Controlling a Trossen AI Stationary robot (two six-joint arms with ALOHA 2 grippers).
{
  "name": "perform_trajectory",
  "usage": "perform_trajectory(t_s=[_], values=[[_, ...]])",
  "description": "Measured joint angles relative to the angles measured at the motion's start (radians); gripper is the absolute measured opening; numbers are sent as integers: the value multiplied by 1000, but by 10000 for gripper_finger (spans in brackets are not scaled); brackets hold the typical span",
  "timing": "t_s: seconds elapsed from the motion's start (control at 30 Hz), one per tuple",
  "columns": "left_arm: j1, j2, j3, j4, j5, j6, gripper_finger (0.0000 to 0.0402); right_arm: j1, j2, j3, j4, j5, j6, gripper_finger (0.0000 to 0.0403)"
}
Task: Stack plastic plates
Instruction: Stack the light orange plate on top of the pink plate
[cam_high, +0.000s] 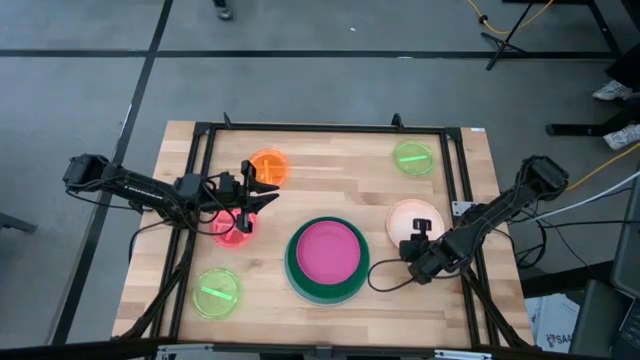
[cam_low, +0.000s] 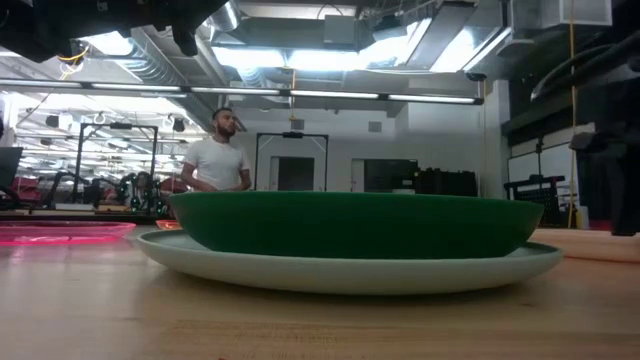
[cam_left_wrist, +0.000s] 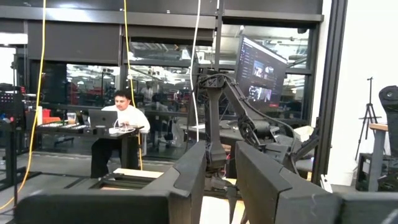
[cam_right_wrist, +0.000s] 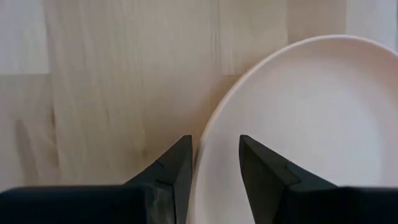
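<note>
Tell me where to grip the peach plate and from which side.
Grip the peach plate by its thin raised rim, on the edge nearest the right gripper. It lies flat on the table, so only the rim offers a pinch; the open fingers already straddle it there, one finger inside, one outside.

Robotics lab, from what I see. Wooden table (cam_high: 330, 315) in a black frame on grey taped floor. Beyond it: exposed ceiling ducts (cam_low: 180, 50), strip lights, glass partitions, hanging cables. Person (cam_left_wrist: 118, 121) at a laptop desk around ten o'clock; wall monitor (cam_left_wrist: 261, 74) at one.
</note>
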Motion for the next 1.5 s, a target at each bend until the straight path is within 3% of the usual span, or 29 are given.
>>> perform_trajectory(t_s=[0.27,0.53,0.9,1.5], values=[[0,0,0,0,0,0,82,0,0,-45,46,-5,0,111],[0,0,0,0,0,0,82,0,0,-45,44,-16,-28,8],[0,0,0,0,0,0,82,0,1,-32,28,-15,-72,5],[0,0,0,0,0,0,82,0,1,225,-61,114,-285,5]])
